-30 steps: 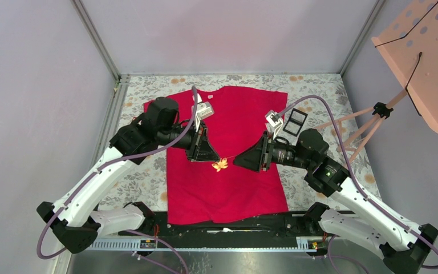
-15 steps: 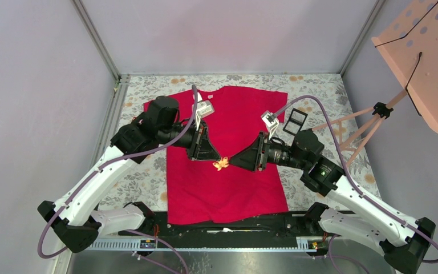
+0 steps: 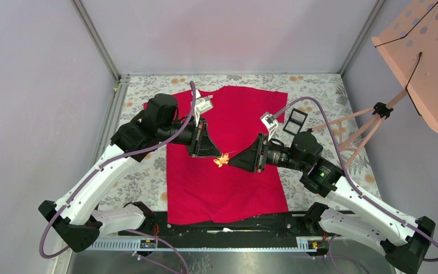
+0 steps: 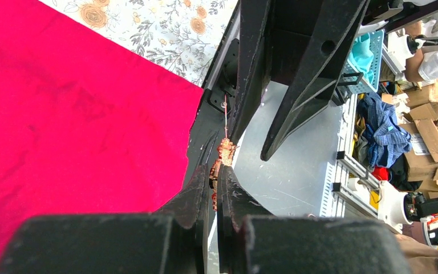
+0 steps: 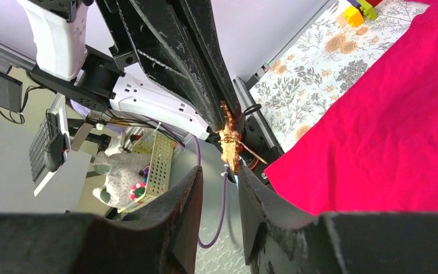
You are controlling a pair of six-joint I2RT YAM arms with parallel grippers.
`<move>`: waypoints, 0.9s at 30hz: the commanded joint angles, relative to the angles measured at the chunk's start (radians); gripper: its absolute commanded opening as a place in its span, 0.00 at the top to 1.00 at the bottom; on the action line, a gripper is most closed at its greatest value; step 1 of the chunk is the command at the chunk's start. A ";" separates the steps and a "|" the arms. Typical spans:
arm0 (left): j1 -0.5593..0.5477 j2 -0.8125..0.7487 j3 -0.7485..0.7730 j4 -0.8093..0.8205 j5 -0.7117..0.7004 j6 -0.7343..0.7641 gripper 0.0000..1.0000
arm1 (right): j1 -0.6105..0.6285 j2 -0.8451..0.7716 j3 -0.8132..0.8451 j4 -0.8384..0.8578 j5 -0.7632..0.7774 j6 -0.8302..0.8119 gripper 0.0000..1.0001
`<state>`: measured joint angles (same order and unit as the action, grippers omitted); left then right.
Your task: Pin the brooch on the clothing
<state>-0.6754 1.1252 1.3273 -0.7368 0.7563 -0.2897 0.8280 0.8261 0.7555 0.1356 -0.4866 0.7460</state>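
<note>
**A:** Brooch, go.

**B:** Tiny orange-and-yellow flower-shaped metal brooch (image 3: 222, 161). It's pinched edge-on between the fingertips of my left pincer (image 4: 215, 172). Most of it pokes out past the tips, and a thin pin wire sticks out from it. It's lifted clear of the cloth, over the middle of the shirt in the top view. Not pinned yet.

**A:** Clothing?

**B:** Bright red short-sleeved cloth T-shirt (image 3: 228, 191), the biggest item there. It's spread flat, with the neck end toward the far side and the hem at the near edge. One sleeve shows at the far left. Mostly smooth, with slight wrinkles in the left wrist view. Nothing is attached to it.
</note>
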 commanded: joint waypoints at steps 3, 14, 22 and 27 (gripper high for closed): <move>0.006 -0.002 0.026 0.057 0.057 -0.008 1.00 | 0.019 0.019 0.011 0.083 0.014 -0.006 0.67; 0.005 -0.008 0.010 0.064 0.062 -0.010 1.00 | 0.029 0.028 0.011 0.099 0.036 -0.006 0.89; 0.005 -0.084 -0.069 0.206 -0.133 -0.090 0.21 | 0.034 -0.029 -0.050 0.184 0.216 0.035 1.00; 0.004 -0.249 -0.286 0.549 -0.362 -0.291 0.10 | 0.034 -0.040 -0.065 0.296 0.348 0.052 1.00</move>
<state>-0.6731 1.0096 1.1694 -0.5312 0.6075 -0.4080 0.8536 0.8036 0.6907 0.2550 -0.2939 0.7765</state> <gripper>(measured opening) 0.880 0.020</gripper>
